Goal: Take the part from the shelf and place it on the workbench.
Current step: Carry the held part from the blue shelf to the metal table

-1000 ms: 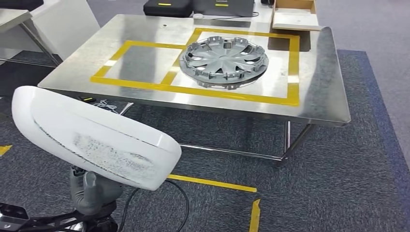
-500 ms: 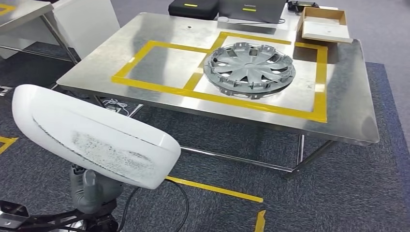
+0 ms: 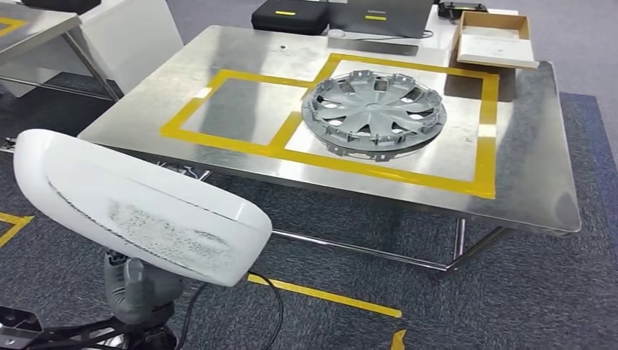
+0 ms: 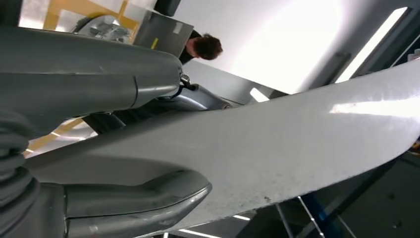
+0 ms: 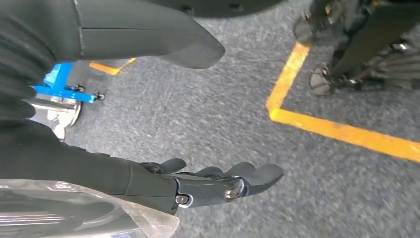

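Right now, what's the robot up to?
The left hand holds a white panel, carried low in front of the metal workbench. It has not set it down. A grey hubcap already lies in the right yellow-taped box; the left box is bare. The right hand hangs open above the carpet.

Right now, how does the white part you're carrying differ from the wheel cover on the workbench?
The white part is a smooth, closed shell; the wheel cover is grey, round and spoked with open gaps. The white part is held off the floor in the left robot hand, tilted; the wheel cover lies flat on the workbench inside the right yellow-taped box. The white part looks larger in the head view, but it is nearer the camera. Both look like moulded vehicle parts.
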Robot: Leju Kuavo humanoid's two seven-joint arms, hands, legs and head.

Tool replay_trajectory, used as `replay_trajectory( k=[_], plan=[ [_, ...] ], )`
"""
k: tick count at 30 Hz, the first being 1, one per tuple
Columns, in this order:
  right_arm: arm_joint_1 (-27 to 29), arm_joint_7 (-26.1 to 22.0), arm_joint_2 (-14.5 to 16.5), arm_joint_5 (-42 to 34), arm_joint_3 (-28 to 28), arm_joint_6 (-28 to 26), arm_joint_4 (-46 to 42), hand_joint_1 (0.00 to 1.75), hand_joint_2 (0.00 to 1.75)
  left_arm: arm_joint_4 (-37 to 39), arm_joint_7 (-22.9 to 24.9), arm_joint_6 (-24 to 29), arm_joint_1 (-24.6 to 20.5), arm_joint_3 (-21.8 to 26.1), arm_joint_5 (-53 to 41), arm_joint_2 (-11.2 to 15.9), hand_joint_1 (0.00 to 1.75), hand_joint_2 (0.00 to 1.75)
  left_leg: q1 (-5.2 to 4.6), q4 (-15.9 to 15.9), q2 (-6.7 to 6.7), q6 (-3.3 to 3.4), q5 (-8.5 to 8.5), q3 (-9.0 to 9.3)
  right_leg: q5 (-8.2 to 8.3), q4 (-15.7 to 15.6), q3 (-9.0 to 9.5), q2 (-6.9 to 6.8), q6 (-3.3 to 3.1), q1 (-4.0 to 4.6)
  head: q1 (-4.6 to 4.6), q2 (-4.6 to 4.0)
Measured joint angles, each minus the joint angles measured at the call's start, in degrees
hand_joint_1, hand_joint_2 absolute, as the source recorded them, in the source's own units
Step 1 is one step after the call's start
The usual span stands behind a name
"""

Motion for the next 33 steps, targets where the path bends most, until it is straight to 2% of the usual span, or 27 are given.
replay_trajectory(
  k=[1, 2, 3, 4, 6, 7, 8, 9, 12, 13, 14, 16, 17, 18, 19, 21, 22, 23, 25, 27, 29, 30, 32, 33],
  plan=[
    [0.0, 0.1, 0.0, 0.1, 0.0, 0.1, 0.0, 0.00, 1.75, 0.0, 0.0, 0.0, 0.0, 0.0, 0.0, 0.0, 1.75, 1.75, 0.14, 3.9, 0.03, -0.20, -1.23, -2.41, -0.36, 0.0, 0.38, -0.04, -0.11, -0.01, -0.05, 0.00],
    [0.0, 0.1, 0.0, 0.2, 0.0, 0.3, 0.0, 0.00, 1.75, 0.0, 0.0, 0.0, 0.0, 0.0, 0.0, 0.0, 1.75, 1.75, 0.26, 7.0, 0.05, -0.35, -1.78, -4.55, -0.75, 0.0, 0.82, -0.06, -0.11, -0.01, -0.03, 0.00],
    [0.0, 0.2, 0.0, 0.3, 0.0, 0.5, 0.0, 0.00, 1.75, 0.1, 0.0, 0.1, 0.0, 0.0, 0.0, 0.0, 1.75, 1.75, 0.35, 8.4, 0.07, -0.45, -1.20, -5.99, -1.20, 0.0, 1.36, -0.04, -0.05, -0.02, -0.03, 0.00],
    [0.1, 0.3, 0.0, 0.4, 0.0, 0.8, 0.0, 0.00, 1.75, 0.1, 0.0, 0.1, 0.0, 0.0, 0.0, 0.0, 1.75, 1.75, 0.39, 7.6, 0.11, -0.46, 0.59, -6.37, -1.67, 0.0, 2.00, -0.02, 0.06, -0.05, -0.06, 0.00],
    [0.2, 0.4, 0.0, 0.6, 0.0, 1.6, 0.0, 0.00, 1.75, 0.2, 0.0, 0.2, 0.0, 0.0, 0.0, 0.0, 1.75, 1.75, 0.40, 1.3, 0.34, -0.26, 5.94, -4.71, -2.75, 0.0, 3.25, 0.03, 0.52, -0.13, -0.04, -0.01],
    [0.2, 0.4, -0.1, 0.6, 0.0, 1.9, 0.0, 0.00, 1.75, 0.2, 0.0, 0.3, 0.0, 0.0, -0.1, 0.0, 1.75, 1.75, 0.26, -1.8, 0.52, -0.10, 7.61, -3.58, -3.31, 0.0, 3.68, 0.04, 0.90, -0.08, -0.05, -0.01],
    [0.2, 0.4, -0.1, 0.7, 0.0, 2.2, 0.0, 0.00, 1.75, 0.2, 0.0, 0.3, 0.0, 0.0, -0.1, 0.0, 1.75, 1.75, 0.09, -4.0, 0.68, 0.21, 8.21, -2.63, -3.76, -0.1, 3.91, 0.00, 1.30, -0.04, -0.09, -0.01],
    [0.3, 0.5, -0.2, 0.7, 0.0, 2.3, 0.0, 0.00, 1.75, 0.2, 0.0, 0.4, 0.0, 0.0, -0.2, 0.0, 1.75, 1.75, -0.10, -5.0, 0.73, 0.56, 7.86, -2.10, -4.10, -0.2, 3.98, -0.11, 1.70, 0.00, -0.06, -0.01],
    [0.1, 0.6, -0.6, 0.9, 0.0, 2.9, 0.0, 0.00, 1.75, 0.1, 0.0, 0.6, 0.0, -0.2, -0.3, -0.1, 1.75, 1.75, -0.17, -6.3, 0.48, 1.69, 7.06, -1.31, -4.63, -0.8, 4.67, -0.51, 2.68, -0.05, 0.15, -0.01],
    [0.0, 0.6, -0.7, 0.9, 0.0, 3.0, 0.0, 0.00, 1.75, 0.1, 0.0, 0.6, 0.0, -0.3, -0.2, -0.1, 1.75, 1.75, -0.07, -6.7, 0.46, 2.04, 6.99, -0.96, -5.17, 0.1, 4.33, -0.47, 2.92, -0.06, 0.27, -0.01],
    [0.0, 0.5, -0.8, 1.0, 0.0, 3.1, 0.0, 0.00, 1.75, 0.1, 0.0, 0.6, 0.0, -0.3, -0.2, -0.1, 1.75, 1.75, 0.02, -7.0, 0.47, 2.38, 6.89, -0.59, -6.13, 2.3, 3.21, -0.37, 3.08, -0.07, 0.38, 0.00],
    [0.1, 0.5, -0.9, 1.2, 0.0, 3.3, 0.0, 0.00, 1.75, 0.1, 0.0, 0.6, 0.0, -0.4, -0.1, -0.1, 1.75, 1.75, -0.07, -7.1, 0.53, 2.94, 6.37, -0.05, -8.73, 9.9, -1.57, -0.19, 3.20, -0.06, 0.55, -0.01],
    [0.3, 0.4, -0.9, 1.3, 0.0, 3.4, 0.0, 0.00, 1.75, 0.1, 0.0, 0.6, 0.0, -0.4, -0.1, -0.1, 1.75, 1.75, -0.17, -7.1, 0.49, 3.11, 6.05, 0.22, -9.45, 13.5, -4.23, -0.17, 3.21, -0.05, 0.57, -0.01],
    [0.4, 0.4, -1.0, 1.5, 0.0, 3.4, 0.0, 0.00, 1.75, 0.1, 0.0, 0.6, 0.0, -0.4, -0.2, -0.1, 1.75, 1.75, -0.28, -7.1, 0.38, 3.20, 5.66, 0.62, -9.15, 15.6, -6.28, -0.16, 3.17, -0.03, 0.58, -0.01],
    [0.5, 0.3, -1.0, 1.5, 0.0, 3.5, 0.0, 0.00, 1.75, 0.1, 0.0, 0.6, 0.0, -0.4, -0.2, -0.1, 1.75, 1.75, -0.37, -7.1, 0.26, 3.23, 5.21, 1.18, -7.49, 15.4, -7.24, -0.14, 3.06, 0.00, 0.60, -0.01],
    [0.6, 0.1, -1.1, 1.6, 0.0, 3.6, 0.0, 0.00, 1.75, 0.1, 0.0, 0.6, 0.0, -0.4, -0.4, -0.1, 1.75, 1.75, -0.51, -7.2, 0.09, 3.12, 4.07, 2.64, -1.72, 9.5, -6.30, -0.05, 2.53, 0.18, 0.63, 0.00],
    [0.7, -0.1, -1.2, 1.5, 0.0, 3.7, 0.0, 0.00, 1.75, 0.0, 0.0, 0.6, 0.0, -0.4, -0.5, -0.1, 1.75, 1.75, -0.64, -7.1, 0.05, 2.95, 3.46, 3.24, 0.46, 6.3, -5.08, 0.03, 2.22, 0.36, 0.59, 0.00],
    [0.7, -0.2, -1.2, 1.4, 0.0, 3.7, 0.0, 0.00, 1.75, 0.0, 0.0, 0.6, 0.0, -0.4, -0.6, -0.1, 1.75, 1.75, -0.70, -7.1, 0.00, 2.71, 2.96, 3.63, 1.43, 3.7, -3.91, 0.07, 1.88, 0.52, 0.56, 0.00],
    [0.6, -0.3, -1.3, 1.3, 0.0, 3.8, 0.0, 0.00, 1.75, 0.0, 0.0, 0.6, 0.0, -0.4, -0.6, -0.1, 1.75, 1.75, -0.74, -7.3, -0.06, 2.19, 2.42, 3.96, 0.85, 2.1, -2.66, 0.13, 1.38, 0.82, 0.41, -0.01],
    [0.6, -0.3, -1.3, 1.3, 0.0, 3.8, 0.0, 0.00, 1.75, -0.1, 0.0, 0.6, 0.0, -0.4, -0.6, -0.1, 1.75, 1.75, -0.68, -7.6, 0.00, 1.64, 1.99, 4.48, 0.38, 1.3, -2.01, 0.15, 0.91, 0.69, 0.33, -0.01],
    [0.6, -0.3, -1.3, 1.3, 0.0, 3.9, 0.0, 0.00, 1.75, -0.4, 0.0, 0.6, 0.0, -0.4, -0.6, -0.1, 1.75, 1.75, -0.64, -5.0, 0.16, 0.97, 0.66, 3.70, 0.01, 0.5, -0.82, 0.06, 0.30, 0.33, 0.18, 0.00],
    [0.6, -0.4, -1.3, 1.3, 0.0, 3.9, 0.0, 0.00, 1.75, -0.4, 0.0, 0.6, 0.0, -0.4, -0.6, -0.1, 1.75, 1.75, -0.48, -1.9, 0.24, 0.68, -0.44, 2.13, -0.26, 0.2, -0.20, 0.01, 0.05, 0.21, 0.10, 0.00],
    [0.5, -0.4, -1.3, 1.3, 0.0, 3.9, 0.0, 0.00, 1.75, -0.5, 0.0, 0.6, 0.0, -0.4, -0.6, -0.1, 1.75, 1.75, -0.08, 5.6, 0.26, 0.18, -2.47, -2.64, -1.06, 0.1, 0.83, -0.04, -0.22, 0.18, 0.05, -0.01],
    [0.5, -0.4, -1.3, 1.3, 0.0, 3.9, 0.0, 0.00, 1.75, -0.5, 0.0, 0.6, 0.0, -0.4, -0.6, -0.1, 1.75, 1.75, 0.11, 8.0, 0.26, -0.01, -2.33, -4.66, -1.53, 0.1, 1.41, -0.02, -0.20, 0.17, 0.04, -0.01]
  ],
)
